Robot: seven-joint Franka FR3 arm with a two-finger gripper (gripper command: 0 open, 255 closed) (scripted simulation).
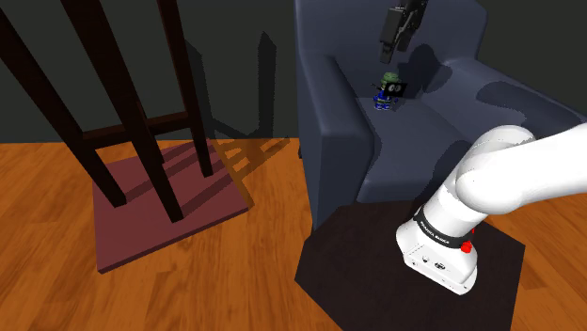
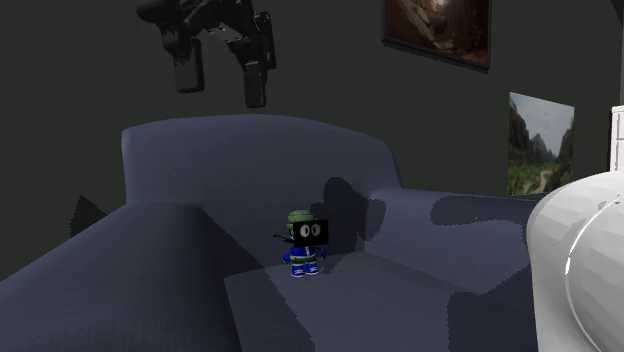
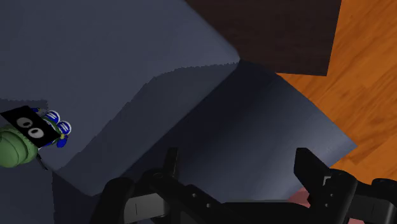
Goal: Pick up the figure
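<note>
A small figure (image 1: 388, 89) with a green head, a black face plate with two white eyes and a blue body stands upright on the seat of a dark blue-grey armchair (image 1: 329, 141). In the second exterior view the figure (image 2: 305, 243) sits near the seat's back corner. My black gripper (image 1: 389, 52) hangs in the air well above it, open and holding nothing. From the second exterior view the gripper (image 2: 222, 85) is high and left of the figure. The wrist view has the figure (image 3: 32, 133) far off to the side of the open gripper (image 3: 238, 162), over the seat cushion.
Dark wooden furniture legs (image 1: 141, 122) stand on a reddish mat (image 1: 169, 202) on the wood floor at the shoulder view's left. The dark stand (image 1: 357, 254) abuts the armchair's front. The armrests and backrest (image 2: 250, 150) enclose the seat. Two pictures (image 2: 440, 30) hang on the wall.
</note>
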